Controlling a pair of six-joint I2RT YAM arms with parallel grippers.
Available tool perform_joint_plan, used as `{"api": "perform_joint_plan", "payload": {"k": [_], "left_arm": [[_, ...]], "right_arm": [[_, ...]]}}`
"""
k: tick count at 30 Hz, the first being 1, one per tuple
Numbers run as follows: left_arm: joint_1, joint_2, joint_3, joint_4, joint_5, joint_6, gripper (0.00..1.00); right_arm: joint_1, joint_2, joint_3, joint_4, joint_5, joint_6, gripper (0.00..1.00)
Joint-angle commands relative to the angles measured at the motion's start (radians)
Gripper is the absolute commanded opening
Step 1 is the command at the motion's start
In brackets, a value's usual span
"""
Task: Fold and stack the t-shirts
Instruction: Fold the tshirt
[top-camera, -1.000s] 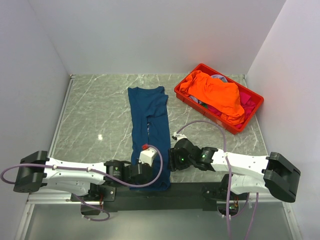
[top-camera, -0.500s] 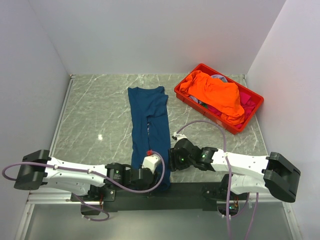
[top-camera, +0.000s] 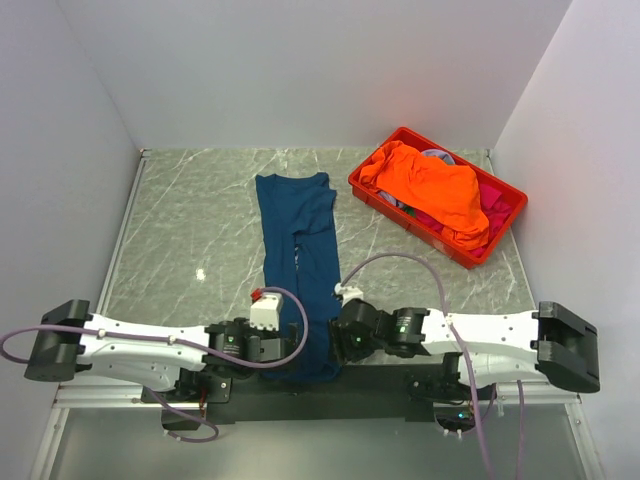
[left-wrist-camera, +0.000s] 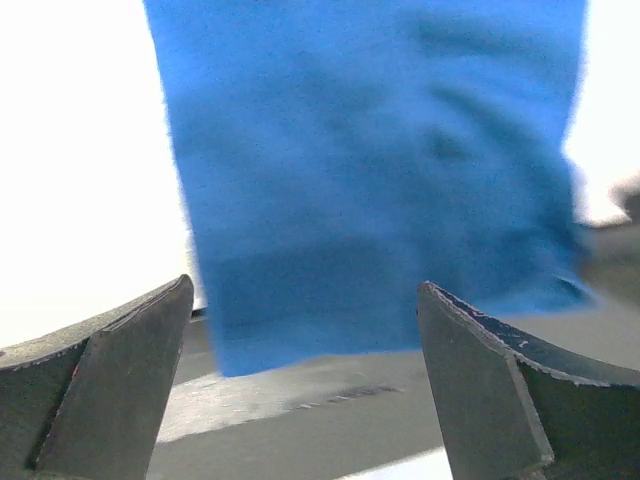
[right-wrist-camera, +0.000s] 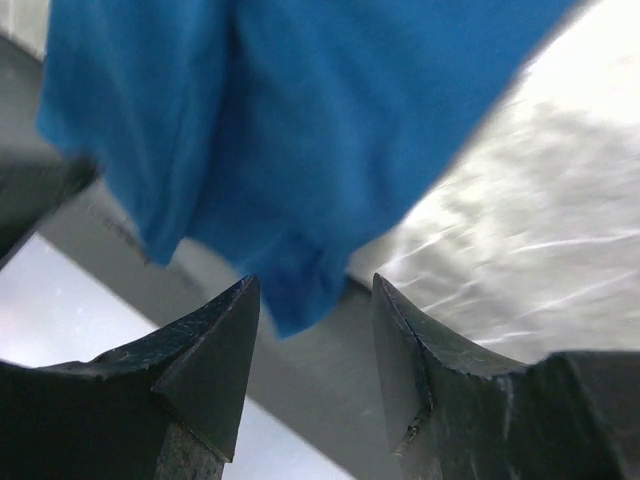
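Navy shirt (top-camera: 296, 250) is laid on the table (top-camera: 190, 220) as a long narrow strip running from far to near. Its near end is draped over the table's near edge onto the dark rail (top-camera: 370, 378). The strip is flanked at that near end by both grippers.

The left gripper (top-camera: 280, 350) is placed just left of the strip's near end and is pointed towards it. In the left wrist view the left gripper (left-wrist-camera: 305, 290) is seen spread wide, with nothing held. The shirt (left-wrist-camera: 370, 170) is seen beyond the tips, its hem lying across the gap but clear of both fingers (left-wrist-camera: 110, 380).

The right gripper (top-camera: 345, 340) is placed just right of the strip. In the right wrist view the right gripper (right-wrist-camera: 314, 290) is seen partly spread and is not clamped on anything. A hanging corner of the shirt (right-wrist-camera: 330, 120) is seen reaching down to the gap between the tips. Whether the cloth is touched there cannot be told.

Far right on the table, a red crate (top-camera: 365, 190) is set at an angle, well apart from both grippers. An orange shirt (top-camera: 430, 185) is heaped on top in it, and pink shirts (top-camera: 492, 200) are seen beneath at its right end.
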Motion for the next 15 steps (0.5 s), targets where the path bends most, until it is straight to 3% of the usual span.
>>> {"api": "perform_joint_plan", "payload": {"k": [1,10,15], "left_arm": [[0.003,0.030,-0.019,-0.121,-0.018,-0.186,0.99],[0.001,-0.022,-0.108,-0.030,0.046,-0.220,0.90],[0.001,-0.065,-0.142,0.003,0.059,-0.216,0.83]], "right_arm": [[0.062,0.031,0.052,0.003,0.045,0.080,0.56],[0.113,0.088,0.034,0.041,0.029,0.149,0.56],[0.122,0.014,0.031,0.035,0.046,0.168,0.56]]}}
